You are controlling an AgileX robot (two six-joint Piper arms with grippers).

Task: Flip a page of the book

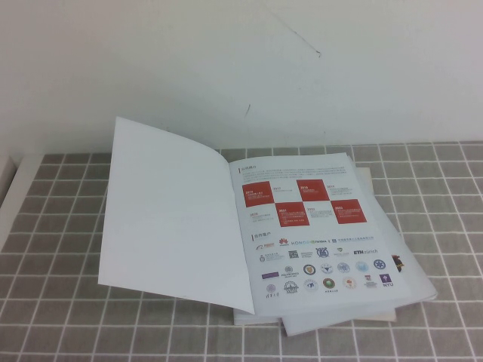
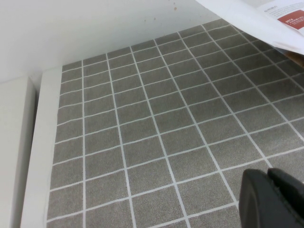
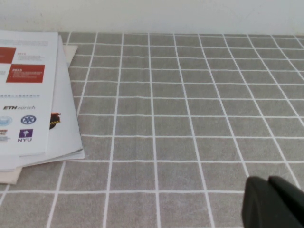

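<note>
- Book (image 1: 256, 226) lies open on grey grid tablecloth (image 1: 60, 226), roughly mid-table, close to the white wall (image 1: 226, 60) at the back.
- Page (image 1: 170, 219), i.e. cover sheet, is turned over to the robot's left; plain white back faces up. Its outer edge sits lifted off the cloth, not flat, casting a shadow under the near edge.
- Inner page (image 1: 313, 226) exposed on the robot's right side of the spine: red boxes in upper half, rows of small logos below, "ETH zürich" and "NYU" readable in right wrist view (image 3: 23, 109).
- Under the book: stack of white sheets (image 1: 411, 271), one with a dark and orange printed picture, edges fanned out past the book's right and near sides; a tan/beige layer peeks out at the bottom in right wrist view (image 3: 9, 175).
- Left gripper (image 2: 273, 199): w/ dark fingers showing at a corner of left wrist view, above bare cloth, well apart from the page's lifted edge (image 2: 247, 21). Fingers look pressed together, holding nothing.
- Right gripper (image 3: 273, 204): above bare cloth on the robot's right of the stack, well apart from it. Fingers closed, nothing between them.
- Neither arm shows in high view.
- White ledge (image 2: 40, 152) borders the cloth on the robot's left side.
</note>
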